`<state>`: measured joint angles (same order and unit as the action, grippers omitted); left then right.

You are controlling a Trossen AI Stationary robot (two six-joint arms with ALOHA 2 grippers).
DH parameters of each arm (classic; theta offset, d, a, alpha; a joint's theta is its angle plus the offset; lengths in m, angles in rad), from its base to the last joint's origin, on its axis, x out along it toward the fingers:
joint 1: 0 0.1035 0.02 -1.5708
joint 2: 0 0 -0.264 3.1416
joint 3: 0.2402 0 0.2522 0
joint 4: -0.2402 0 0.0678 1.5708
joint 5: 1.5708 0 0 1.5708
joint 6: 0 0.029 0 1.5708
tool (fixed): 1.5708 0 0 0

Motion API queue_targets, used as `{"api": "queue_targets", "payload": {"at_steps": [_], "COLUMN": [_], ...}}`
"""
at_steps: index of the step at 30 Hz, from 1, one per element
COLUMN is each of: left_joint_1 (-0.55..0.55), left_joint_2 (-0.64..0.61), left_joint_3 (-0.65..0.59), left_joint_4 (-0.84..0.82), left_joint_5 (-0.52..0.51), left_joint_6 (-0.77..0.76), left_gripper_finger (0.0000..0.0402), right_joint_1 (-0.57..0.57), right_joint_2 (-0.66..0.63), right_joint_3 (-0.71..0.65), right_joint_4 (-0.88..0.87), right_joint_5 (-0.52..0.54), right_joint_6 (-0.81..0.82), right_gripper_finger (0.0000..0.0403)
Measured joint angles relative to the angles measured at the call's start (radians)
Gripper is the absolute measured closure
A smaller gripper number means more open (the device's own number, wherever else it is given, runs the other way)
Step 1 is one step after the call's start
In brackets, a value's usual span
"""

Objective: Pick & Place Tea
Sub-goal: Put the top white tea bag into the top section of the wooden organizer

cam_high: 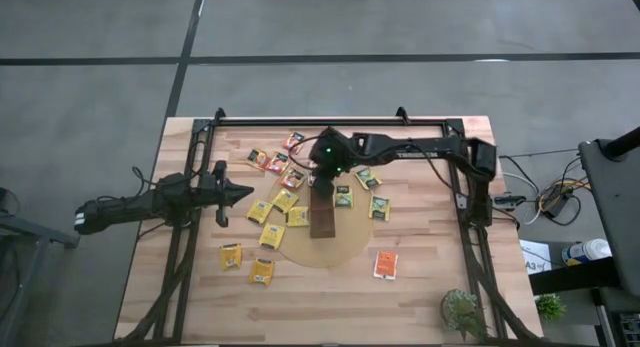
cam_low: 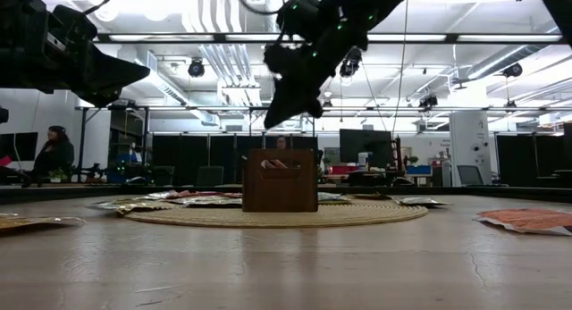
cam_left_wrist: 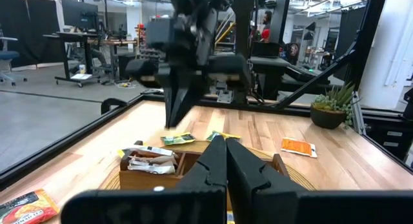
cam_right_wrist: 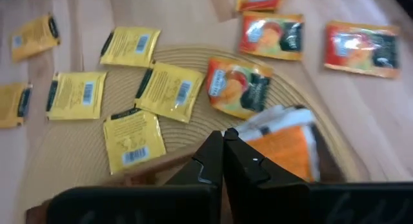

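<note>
While the left gripper [cam_high: 245, 194] hovers pinched together, holding nothing, over the table's [cam_high: 420, 297] left side, tea sachets [cam_high: 262, 271] lie scattered across the wood and the round tan disc [cam_high: 345, 249]. Mid-table, the brown tray [cam_high: 323, 219] on the disc holds a few sachets. Right gripper [cam_high: 322, 180] hangs above the tray's far end, fingers pressed together, empty.

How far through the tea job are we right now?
Early days. Done: the brown tray on the round mat already holds a few sachets, an orange one among them. In hand: nothing visible; the right claw is shut above the tray, the left claw shut and waiting to the side. Left: most sachets lie loose, such as the yellow ones and the orange one on the table.
</note>
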<state>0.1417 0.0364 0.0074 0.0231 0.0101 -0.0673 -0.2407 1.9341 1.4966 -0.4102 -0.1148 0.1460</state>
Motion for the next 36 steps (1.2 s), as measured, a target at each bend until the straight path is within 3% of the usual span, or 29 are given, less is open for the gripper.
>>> {"api": "queue_targets", "payload": {"at_steps": [6, 17, 23, 36], "left_joint_1": [0.0, 0.0, 0.0, 0.0], "left_joint_2": [0.0, 0.0, 0.0, 0.0], "left_joint_3": [0.0, 0.0, 0.0, 0.0], "left_joint_4": [0.0, 0.0, 0.0, 0.0], "left_joint_5": [0.0, 0.0, 0.0, 0.0], "left_joint_6": [0.0, 0.0, 0.0, 0.0], "left_gripper_finger": [0.0402, 0.0402, 0.0402, 0.0402], "right_joint_1": [-0.013, -0.074, -0.075, -0.072], "right_joint_2": [0.082, 0.103, 0.125, 0.129], "right_joint_3": [0.071, 0.085, 0.088, 0.091], "right_joint_4": [-0.005, -0.005, -0.002, 0.014], "right_joint_5": [-0.029, -0.024, -0.071, -0.07], "right_joint_6": [-0.078, -0.199, -0.284, -0.392], "right_gripper_finger": [0.0394, 0.0395, 0.0395, 0.0395]}}
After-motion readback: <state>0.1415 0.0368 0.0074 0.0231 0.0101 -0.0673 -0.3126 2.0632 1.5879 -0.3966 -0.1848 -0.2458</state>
